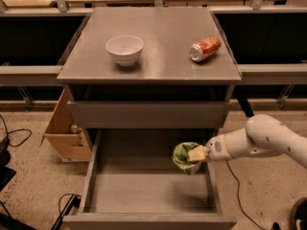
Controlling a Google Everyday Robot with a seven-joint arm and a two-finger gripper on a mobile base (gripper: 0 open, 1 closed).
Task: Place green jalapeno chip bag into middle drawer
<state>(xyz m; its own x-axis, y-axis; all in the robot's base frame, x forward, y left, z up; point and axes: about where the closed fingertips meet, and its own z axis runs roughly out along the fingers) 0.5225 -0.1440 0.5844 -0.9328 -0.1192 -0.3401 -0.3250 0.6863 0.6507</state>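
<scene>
Gripper (196, 154) is pinched on the green jalapeno chip bag (181, 157), which bulges just ahead of its fingertips. The middle drawer (144, 191) lies open directly beneath. The bag sits inside the right wall, likely so a release drops it into the drawer.
</scene>
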